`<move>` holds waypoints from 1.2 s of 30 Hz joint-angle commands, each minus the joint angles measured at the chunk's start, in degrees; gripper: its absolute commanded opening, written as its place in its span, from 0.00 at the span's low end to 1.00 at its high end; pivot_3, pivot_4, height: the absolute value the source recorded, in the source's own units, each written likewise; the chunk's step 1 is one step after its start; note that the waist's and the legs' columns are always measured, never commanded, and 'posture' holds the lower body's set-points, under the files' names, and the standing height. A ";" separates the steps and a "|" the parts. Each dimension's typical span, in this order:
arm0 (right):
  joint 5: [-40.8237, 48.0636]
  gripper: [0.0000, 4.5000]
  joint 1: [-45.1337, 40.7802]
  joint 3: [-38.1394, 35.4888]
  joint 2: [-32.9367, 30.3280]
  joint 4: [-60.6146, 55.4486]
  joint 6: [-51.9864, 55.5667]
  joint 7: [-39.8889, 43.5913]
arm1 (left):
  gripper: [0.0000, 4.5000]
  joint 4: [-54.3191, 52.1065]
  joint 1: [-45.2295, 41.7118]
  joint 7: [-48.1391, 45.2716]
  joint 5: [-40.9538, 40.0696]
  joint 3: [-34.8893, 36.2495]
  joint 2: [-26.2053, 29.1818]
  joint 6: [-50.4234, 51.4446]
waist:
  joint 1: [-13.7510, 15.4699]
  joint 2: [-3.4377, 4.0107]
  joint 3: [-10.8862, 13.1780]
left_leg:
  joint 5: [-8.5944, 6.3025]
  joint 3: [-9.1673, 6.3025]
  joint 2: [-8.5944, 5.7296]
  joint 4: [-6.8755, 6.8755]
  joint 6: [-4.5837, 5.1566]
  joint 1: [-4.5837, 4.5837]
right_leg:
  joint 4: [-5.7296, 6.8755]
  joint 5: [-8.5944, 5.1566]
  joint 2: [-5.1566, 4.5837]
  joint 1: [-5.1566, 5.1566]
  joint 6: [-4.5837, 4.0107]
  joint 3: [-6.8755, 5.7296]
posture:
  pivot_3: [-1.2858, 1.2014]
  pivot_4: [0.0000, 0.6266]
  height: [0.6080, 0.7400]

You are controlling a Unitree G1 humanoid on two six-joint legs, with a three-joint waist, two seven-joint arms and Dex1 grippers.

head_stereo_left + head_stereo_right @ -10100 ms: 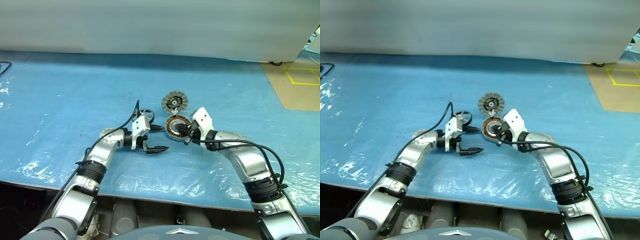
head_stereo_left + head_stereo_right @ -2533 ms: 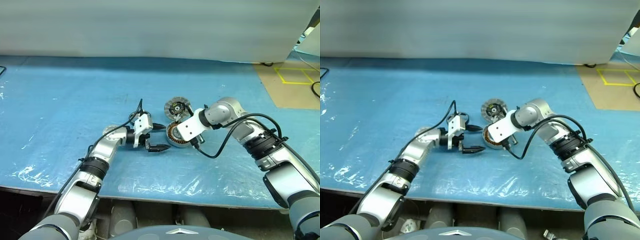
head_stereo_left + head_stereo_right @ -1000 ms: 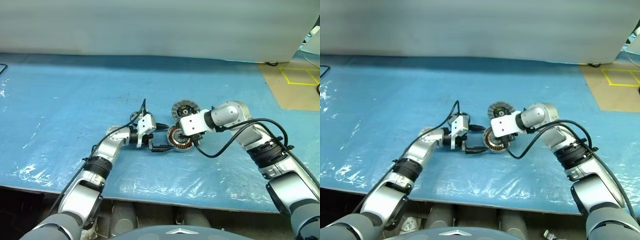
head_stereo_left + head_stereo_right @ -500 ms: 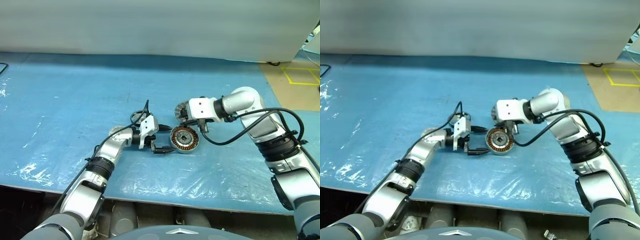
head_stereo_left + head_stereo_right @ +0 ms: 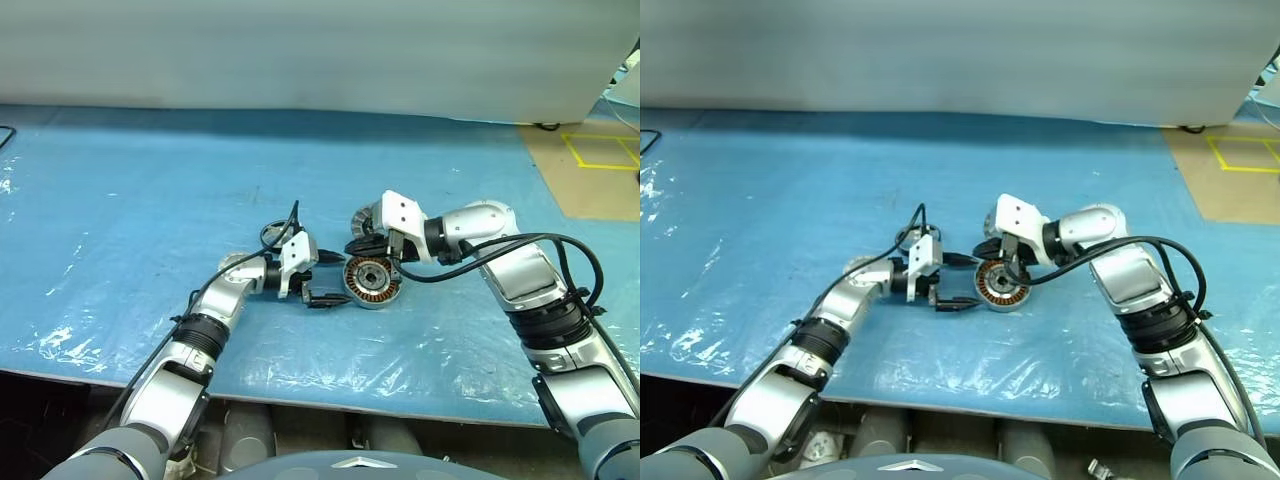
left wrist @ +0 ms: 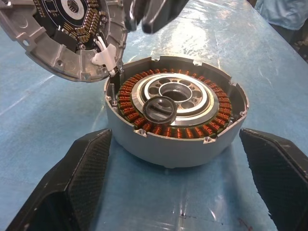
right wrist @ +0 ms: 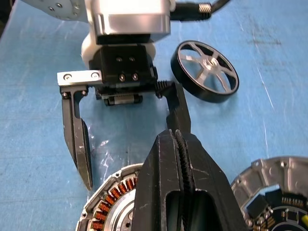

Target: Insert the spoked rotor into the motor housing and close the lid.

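The motor housing (image 5: 372, 281), a silver puck with copper windings, rests on the blue table. A small dark ring (image 6: 161, 109) lies on its inner rim. My left gripper (image 5: 338, 280) is open beside the housing, with one finger (image 6: 72, 183) on either side of it and not touching. My right gripper (image 5: 358, 246) hangs just above the housing's far edge, shut with nothing in it. The lid (image 5: 364, 217) sits tilted behind the housing, partly hidden by the right gripper. The spoked rotor (image 7: 205, 71) lies flat on the table behind my left gripper.
Blue plastic sheeting (image 5: 150, 180) covers the table, with its front edge close to me. A tan floor area with yellow tape (image 5: 590, 170) lies at the far right. Black cables run along both arms.
My right gripper has rolled and lifted slightly from over the housing toward the lid side. The left gripper has stayed open in place beside the housing.
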 commanded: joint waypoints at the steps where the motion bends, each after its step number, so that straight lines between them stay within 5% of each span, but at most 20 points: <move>1: 0.94 0.01 1.18 -0.86 -0.92 -2.04 0.61 -1.81 | 1.00 -1.68 -0.60 -0.76 -2.03 1.64 0.37 -0.86 | 0.00 0.00 0.00 | 0.00 0.00 0.00 0.00 0.00 0.00 | 0.00 0.00 0.00 0.00 0.00 0.00 | 0.52 0.24 1.00; 15: 3.01 0.01 5.41 -0.69 0.03 -5.53 2.54 -7.04 | 1.00 -10.19 2.63 -3.10 -7.37 3.88 3.46 1.61 | -0.04 0.02 0.01 | 0.00 0.00 0.00 -0.01 -0.01 0.01 | 0.00 0.00 0.00 0.00 0.00 0.01 | 0.52 0.24 1.00; 22: 2.19 0.51 9.19 -1.47 0.28 -7.11 0.52 -11.74 | 1.00 -11.99 3.51 -3.82 -8.06 3.91 5.70 2.55 | -0.05 0.03 0.02 | 0.00 0.00 -0.02 -0.01 -0.02 0.00 | -0.01 0.00 0.00 -0.01 0.01 0.01 | 0.52 0.24 1.00; 36: 1.98 0.51 14.05 -0.86 -2.01 -9.20 -1.32 -14.49 | 1.00 -12.78 4.28 -3.79 -8.18 3.41 6.33 3.34 | -0.18 0.03 0.02 | 0.00 0.00 -0.02 -0.01 -0.02 0.03 | -0.01 0.00 0.00 0.00 0.02 0.03 | 0.52 0.24 1.00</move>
